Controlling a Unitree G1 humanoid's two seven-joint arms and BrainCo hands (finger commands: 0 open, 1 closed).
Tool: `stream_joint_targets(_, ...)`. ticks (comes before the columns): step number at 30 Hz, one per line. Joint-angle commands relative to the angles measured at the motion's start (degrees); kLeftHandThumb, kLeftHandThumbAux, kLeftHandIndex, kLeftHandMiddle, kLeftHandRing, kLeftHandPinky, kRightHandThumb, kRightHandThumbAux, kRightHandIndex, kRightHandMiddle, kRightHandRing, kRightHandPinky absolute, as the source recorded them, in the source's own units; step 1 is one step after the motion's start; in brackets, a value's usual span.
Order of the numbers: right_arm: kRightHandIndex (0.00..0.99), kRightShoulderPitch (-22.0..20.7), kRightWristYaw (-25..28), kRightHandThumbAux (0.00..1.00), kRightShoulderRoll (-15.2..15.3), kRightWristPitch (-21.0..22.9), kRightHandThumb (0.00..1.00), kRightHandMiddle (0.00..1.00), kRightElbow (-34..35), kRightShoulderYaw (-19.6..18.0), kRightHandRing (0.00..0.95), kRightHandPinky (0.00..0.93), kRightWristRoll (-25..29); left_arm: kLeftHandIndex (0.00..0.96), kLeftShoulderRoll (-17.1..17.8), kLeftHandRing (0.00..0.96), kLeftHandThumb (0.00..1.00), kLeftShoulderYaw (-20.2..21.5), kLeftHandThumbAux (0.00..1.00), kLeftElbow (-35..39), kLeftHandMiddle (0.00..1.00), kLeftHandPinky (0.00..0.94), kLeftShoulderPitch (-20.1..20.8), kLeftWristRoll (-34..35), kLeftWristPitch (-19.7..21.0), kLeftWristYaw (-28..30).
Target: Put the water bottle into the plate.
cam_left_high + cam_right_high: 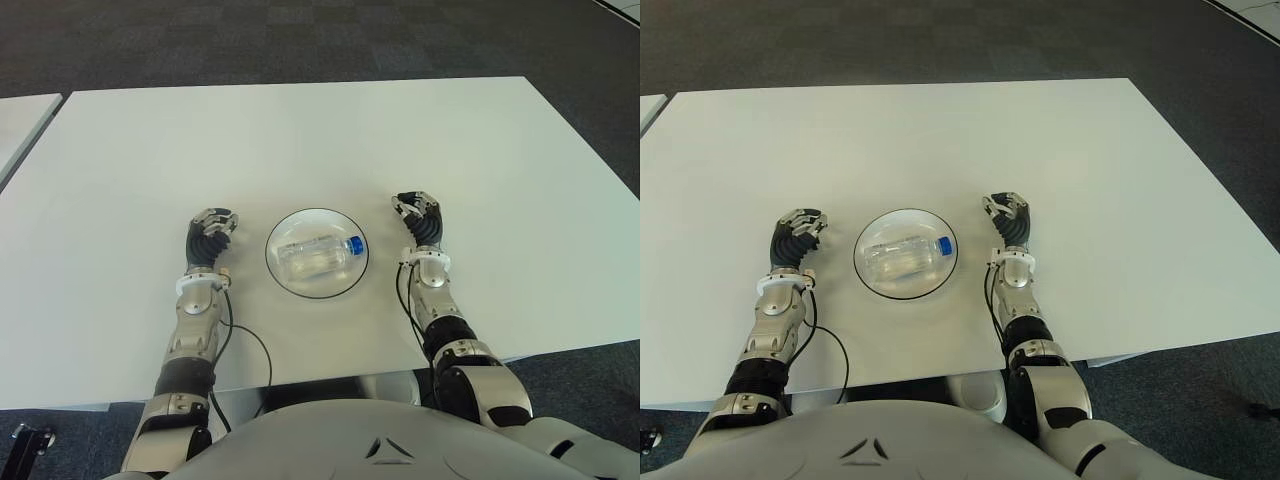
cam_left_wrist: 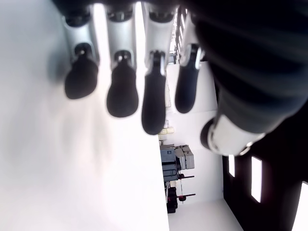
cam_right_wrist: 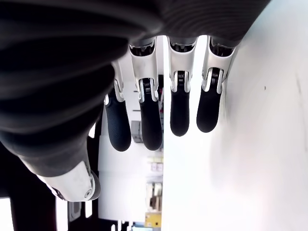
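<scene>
A clear water bottle [image 1: 316,254] with a blue cap lies on its side inside the white, dark-rimmed plate [image 1: 287,285] near the front of the white table [image 1: 300,140]. My left hand [image 1: 210,234] shows just left of the plate, fingers relaxed and holding nothing. My right hand [image 1: 420,222] shows just right of the plate, also relaxed and holding nothing. In the left wrist view the fingers [image 2: 122,89] hang loosely over bare table. The right wrist view shows its fingers [image 3: 179,111] the same way, with nothing between them.
A second white table edge [image 1: 20,120] shows at the far left. Dark carpet [image 1: 300,40] lies beyond the table. A black cable [image 1: 255,350] runs along my left forearm near the front edge.
</scene>
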State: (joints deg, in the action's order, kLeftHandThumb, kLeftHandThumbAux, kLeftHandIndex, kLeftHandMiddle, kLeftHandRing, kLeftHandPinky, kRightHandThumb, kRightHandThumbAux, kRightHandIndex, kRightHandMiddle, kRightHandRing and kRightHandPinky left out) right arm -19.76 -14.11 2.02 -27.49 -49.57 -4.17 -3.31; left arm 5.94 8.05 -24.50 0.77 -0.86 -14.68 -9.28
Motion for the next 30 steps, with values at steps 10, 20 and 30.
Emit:
stream_joint_targets(10,0.429,1.5,1.7,0.732,0.7,1.3,0.711,0.514,0.2,0.7,0.528,0.541,-0.4,0.415,0.1,0.742,0.842,-0.2,0.673,0.6,0.543,0.738,-0.8,-0.4,2.1,1.0)
stream_joint_targets(20,0.428,1.5,1.1,0.732,0.5,1.1,0.712,0.520,0.3,0.5,0.537,0.565,-0.4,0.417,0.3,0.741,0.842,0.1,0.673,0.6,0.542,0.738,-0.7,-0.1,2.5,1.4)
stream_joint_targets(30,0.429,1.5,-0.8,0.733,-0.1,0.0,0.710,0.528,0.6,-0.1,0.548,0.569,-0.3,0.417,0.2,0.739,0.842,0.1,0.673,0.2,0.541,0.741,-0.5,0.4,2.0,2.4)
